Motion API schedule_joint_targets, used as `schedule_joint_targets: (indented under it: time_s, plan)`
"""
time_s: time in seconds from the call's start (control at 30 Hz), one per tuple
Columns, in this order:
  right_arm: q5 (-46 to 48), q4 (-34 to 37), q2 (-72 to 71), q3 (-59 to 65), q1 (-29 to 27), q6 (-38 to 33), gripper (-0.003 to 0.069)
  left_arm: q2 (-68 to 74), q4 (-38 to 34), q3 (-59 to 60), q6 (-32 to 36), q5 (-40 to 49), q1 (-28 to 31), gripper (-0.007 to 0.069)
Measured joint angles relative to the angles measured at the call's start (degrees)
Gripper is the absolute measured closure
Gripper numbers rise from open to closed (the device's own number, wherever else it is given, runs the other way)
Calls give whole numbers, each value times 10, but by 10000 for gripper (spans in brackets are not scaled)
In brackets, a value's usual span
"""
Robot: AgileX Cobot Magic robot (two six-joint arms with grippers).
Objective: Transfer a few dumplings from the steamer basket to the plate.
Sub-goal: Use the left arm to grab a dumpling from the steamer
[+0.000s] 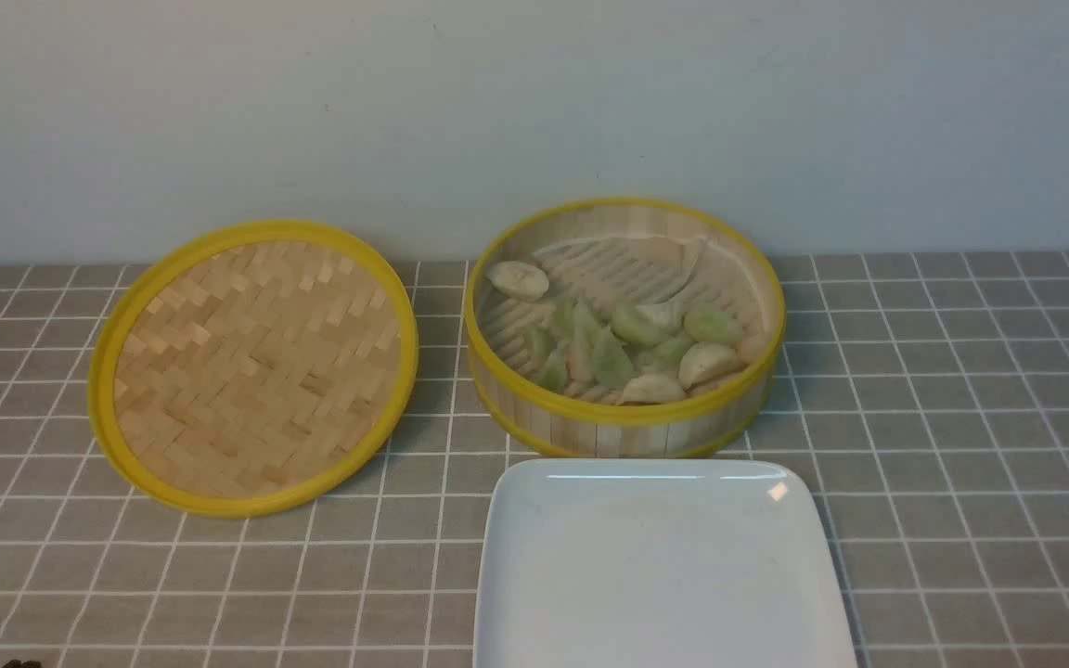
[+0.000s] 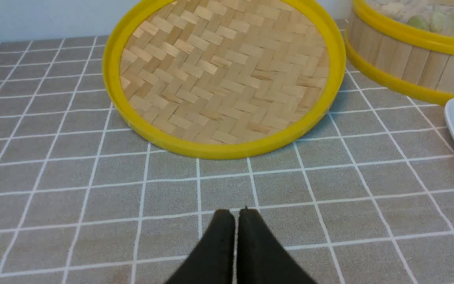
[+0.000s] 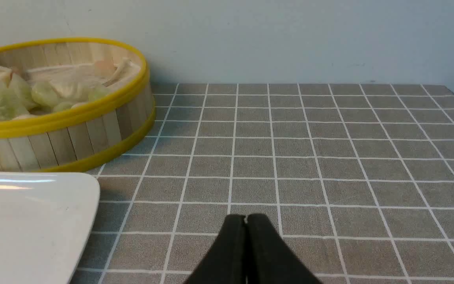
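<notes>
Got pale green and cream crescent dumplings [image 1: 611, 360] sitting in a round yellow-rimmed bamboo steamer basket [image 1: 623, 429], upper centre-right of the front frame, right above a glossy white square plate [image 1: 664, 566]. Both jaws closed up.

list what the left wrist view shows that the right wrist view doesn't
Only the left wrist view: the woven lid and the shut left gripper.
Only the right wrist view: the shut right gripper.
Both: part of the steamer basket with dumplings, part of the plate, the checked cloth and the wall.
</notes>
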Motion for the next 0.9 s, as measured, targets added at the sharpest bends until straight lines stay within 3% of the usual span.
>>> schedule_joint_targets:
  time_s: [0.9]
  plan:
    - [0,0,0,0,0,0,673,0,-2,1,2,-17,0,629]
